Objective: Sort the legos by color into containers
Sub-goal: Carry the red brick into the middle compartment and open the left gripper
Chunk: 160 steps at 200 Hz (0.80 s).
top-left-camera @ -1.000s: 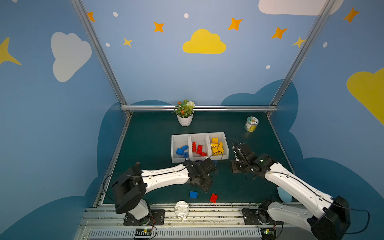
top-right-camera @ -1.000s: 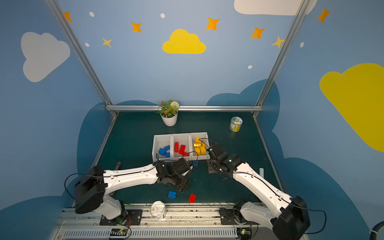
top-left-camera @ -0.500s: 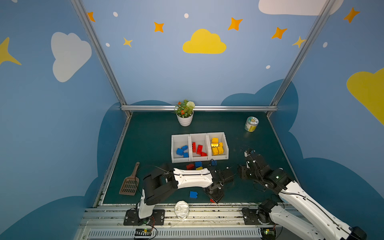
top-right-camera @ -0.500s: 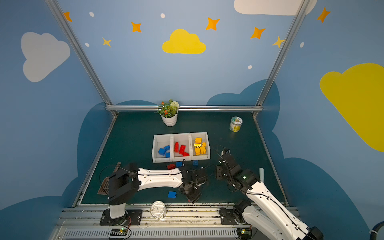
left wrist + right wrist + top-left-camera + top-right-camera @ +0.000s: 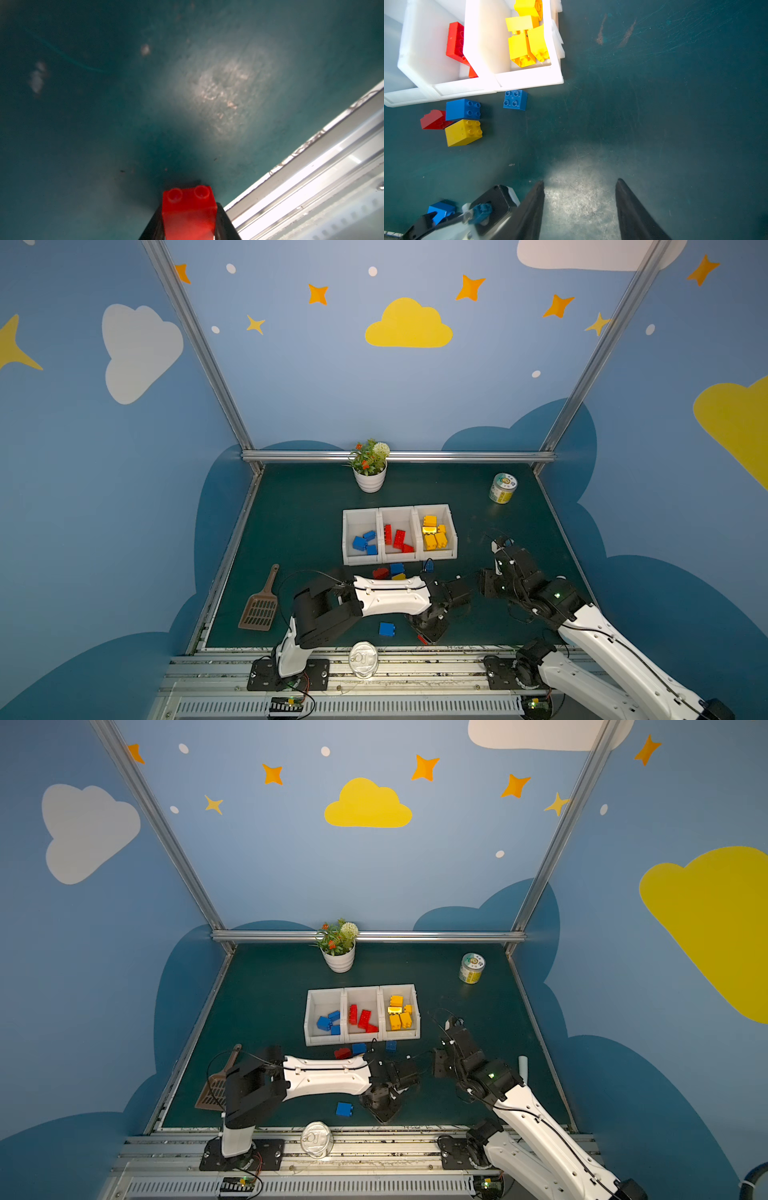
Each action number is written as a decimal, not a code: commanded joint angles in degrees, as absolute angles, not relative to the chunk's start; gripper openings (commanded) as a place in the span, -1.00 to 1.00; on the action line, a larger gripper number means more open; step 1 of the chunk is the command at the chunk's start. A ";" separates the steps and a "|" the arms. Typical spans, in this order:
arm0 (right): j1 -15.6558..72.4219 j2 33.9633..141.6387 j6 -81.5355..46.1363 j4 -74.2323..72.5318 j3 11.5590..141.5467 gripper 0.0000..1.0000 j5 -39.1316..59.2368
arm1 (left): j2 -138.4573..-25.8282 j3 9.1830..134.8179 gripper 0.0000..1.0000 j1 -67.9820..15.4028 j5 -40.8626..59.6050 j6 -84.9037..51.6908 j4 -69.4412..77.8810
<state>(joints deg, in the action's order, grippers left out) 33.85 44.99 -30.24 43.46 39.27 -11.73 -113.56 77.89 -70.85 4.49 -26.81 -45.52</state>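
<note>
The table's (image 5: pixel 299 531) containers (image 5: pixel 361 560) hold blue legos (image 5: pixel 365 542), red legos (image 5: pixel 397 537) and yellow legos (image 5: pixel 434 533), one colour each. Right of them lies bare table under the spread right hand (image 5: pixel 579 180). At the table's front edge the left hand (image 5: pixel 189 224) pinches a red lego (image 5: pixel 188 207).

Our left arm lies low, its wrist bent down, the left gripper (image 5: pixel 426 632) clamped on a red brick (image 5: pixel 188 209). Our right arm reaches forward, the right gripper (image 5: pixel 579 181) pointing down with jaws parted.

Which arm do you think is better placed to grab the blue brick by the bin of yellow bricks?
Likely right: right gripper open, empty, near the blue brick; left gripper holds a red brick.
</note>
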 commanded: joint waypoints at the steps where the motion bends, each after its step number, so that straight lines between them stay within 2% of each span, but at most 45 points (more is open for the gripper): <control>1: 33.33 44.45 -30.94 43.07 38.90 0.11 -11.05 | -114.27 78.40 -0.26 -71.02 4.53 -25.98 -46.80; 68: 32.35 44.30 -30.77 44.65 40.12 0.08 -10.63 | -108.26 77.52 -0.30 -64.99 0.96 -22.95 -45.93; 116: 32.11 44.67 -30.78 45.07 41.38 0.06 -10.62 | -102.51 81.27 -0.28 -52.77 -2.29 -16.93 -46.06; 160: 32.08 45.31 -30.82 44.82 42.17 0.05 -11.03 | -108.29 89.12 -0.26 -42.44 -4.30 -11.72 -44.39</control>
